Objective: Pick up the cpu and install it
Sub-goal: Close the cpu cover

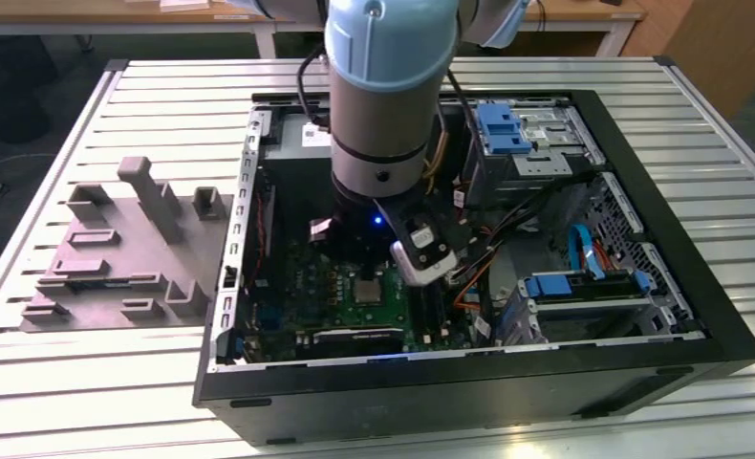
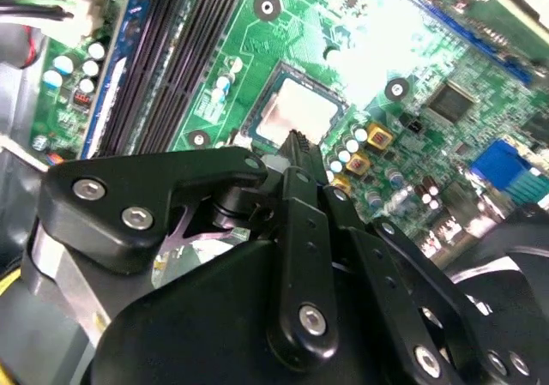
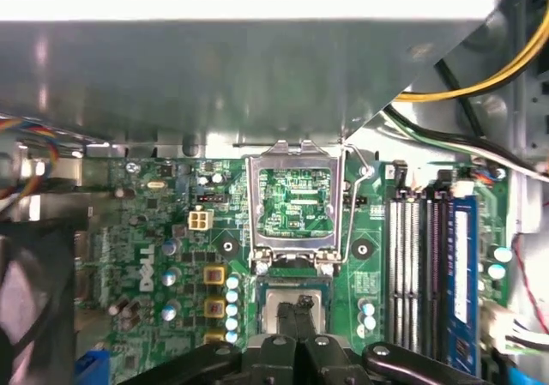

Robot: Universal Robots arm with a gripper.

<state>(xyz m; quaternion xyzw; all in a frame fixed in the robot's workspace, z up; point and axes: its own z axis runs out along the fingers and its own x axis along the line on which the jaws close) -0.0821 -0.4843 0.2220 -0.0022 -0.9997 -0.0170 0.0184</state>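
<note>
Gripper [image 2: 295, 141], fingers closed and empty, sits over the cpu [image 2: 302, 109] in the socket [image 2: 268, 93]; off-centre pressure could tilt it

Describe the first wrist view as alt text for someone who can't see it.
The gripper, fingers shut, sits right over the cpu lying in its socket on the green motherboard. The socket's metal cover stands open beside it.

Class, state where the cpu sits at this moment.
In the first wrist view the cpu lies in the motherboard socket, under the claw tip, next to the open hinged socket cover.
</note>
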